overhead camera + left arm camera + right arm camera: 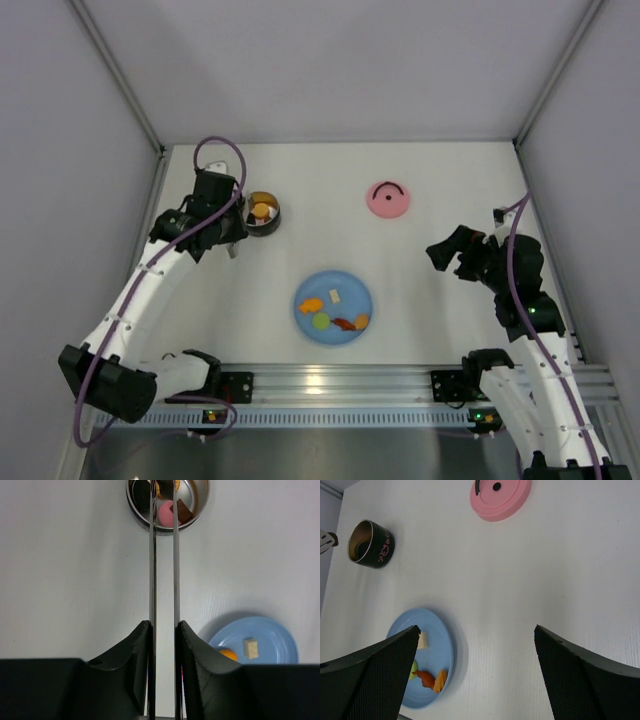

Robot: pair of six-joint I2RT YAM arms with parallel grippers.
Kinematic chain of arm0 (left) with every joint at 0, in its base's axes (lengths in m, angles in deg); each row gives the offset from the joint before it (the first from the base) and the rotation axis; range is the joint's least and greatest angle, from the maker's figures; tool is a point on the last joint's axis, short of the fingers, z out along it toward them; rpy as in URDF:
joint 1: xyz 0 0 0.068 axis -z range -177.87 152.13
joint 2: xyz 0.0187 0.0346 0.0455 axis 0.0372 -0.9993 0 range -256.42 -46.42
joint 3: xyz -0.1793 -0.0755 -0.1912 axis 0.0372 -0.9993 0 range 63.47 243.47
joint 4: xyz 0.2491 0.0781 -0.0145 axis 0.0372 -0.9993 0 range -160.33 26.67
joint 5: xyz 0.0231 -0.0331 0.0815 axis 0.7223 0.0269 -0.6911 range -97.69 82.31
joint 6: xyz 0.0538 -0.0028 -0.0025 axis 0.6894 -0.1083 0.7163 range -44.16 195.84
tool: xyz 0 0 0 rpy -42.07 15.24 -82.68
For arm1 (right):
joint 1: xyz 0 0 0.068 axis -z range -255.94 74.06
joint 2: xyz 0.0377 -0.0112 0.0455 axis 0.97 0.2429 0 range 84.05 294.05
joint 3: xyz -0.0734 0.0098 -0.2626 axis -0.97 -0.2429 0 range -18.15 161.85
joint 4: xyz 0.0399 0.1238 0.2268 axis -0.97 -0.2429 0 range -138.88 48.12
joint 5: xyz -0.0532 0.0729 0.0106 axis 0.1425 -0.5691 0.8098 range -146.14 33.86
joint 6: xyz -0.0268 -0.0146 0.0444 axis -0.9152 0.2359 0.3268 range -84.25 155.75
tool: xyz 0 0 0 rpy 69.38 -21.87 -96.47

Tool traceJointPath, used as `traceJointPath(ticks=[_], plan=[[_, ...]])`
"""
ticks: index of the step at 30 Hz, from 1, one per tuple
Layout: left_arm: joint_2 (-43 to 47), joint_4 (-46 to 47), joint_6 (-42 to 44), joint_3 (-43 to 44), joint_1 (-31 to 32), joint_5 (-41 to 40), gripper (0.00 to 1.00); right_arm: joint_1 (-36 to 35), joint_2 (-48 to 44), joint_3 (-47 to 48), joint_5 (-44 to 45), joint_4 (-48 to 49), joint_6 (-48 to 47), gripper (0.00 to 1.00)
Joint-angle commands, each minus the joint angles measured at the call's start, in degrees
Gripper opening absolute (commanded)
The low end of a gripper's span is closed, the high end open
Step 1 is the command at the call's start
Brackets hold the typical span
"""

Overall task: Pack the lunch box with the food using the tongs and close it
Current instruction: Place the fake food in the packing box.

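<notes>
My left gripper (164, 625) is shut on the tongs (152, 570), squeezing the two slim silver arms near-parallel. The arms run up over the open lunch box (200, 502), and their tips are cut off by the top edge of the left wrist view. Inside the box lie a pink piece (165, 515), a brown piece (183, 511) and an orange one (262, 210). More food (338, 322) sits on the blue plate (352, 290). From above, the left gripper (228, 228) hangs just left of the lunch box (263, 213). My right gripper (476, 630) is open and empty, off to the right (448, 252).
The pink lid (388, 199) with its dark handle lies flat at the back, right of centre. In the left wrist view the plate (272, 632) carries a cream cube (250, 648) and an orange piece (228, 654). Grey walls close in three sides.
</notes>
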Motion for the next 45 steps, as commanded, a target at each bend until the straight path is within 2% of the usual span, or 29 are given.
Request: traceJointPath(ticks=[1,11,22,24,27,28,29,34,41,45], plan=[[-3.1,6.0,1.1,1.4,-1.0,4.0,0.22,0.8,-0.2,0.4,-0.3,-0.2,-0.8,0.96],[-4.8,8.3,0.7,-0.2,-1.8,4.0,0.38,0.8,-0.4,0.0,-0.3,-0.1,-1.0,0.96],[-5.2,8.6,0.8,0.3,-1.9,4.6,0.43,0.8,-0.2,0.6,-0.2,-0.5,-1.2,0.96],[-4.6,8.5,1.2,0.5,-1.9,6.0,0.44,0.9,0.1,0.7,-0.2,-0.4,-1.1,0.96],[-3.7,9.1,2.5,0.7,-1.7,13.3,0.43,0.8,0.3,0.8,-0.2,-0.1,-1.1,0.96],[-3.6,8.6,2.7,0.9,0.0,16.5,0.43,0.8,0.5,0.7,-0.3,0.0,-1.0,0.96],[-3.3,7.5,2.9,1.3,1.6,16.0,0.43,0.9,0.6,0.9,-0.4,0.1,-0.9,0.96],[-2.1,3.3,0.4,0.9,19.0,6.6,0.46,0.8,0.9,1.2,-0.4,0.5,-0.7,0.96],[2.9,2.9,-7.4,-6.3,32.1,1.9,0.46,0.9,0.5,0.8,-0.3,0.1,-0.7,0.96],[2.3,0.5,-11.7,-7.4,40.0,-3.5,0.45,0.9,0.5,0.3,-0.3,0.3,-0.6,0.96]])
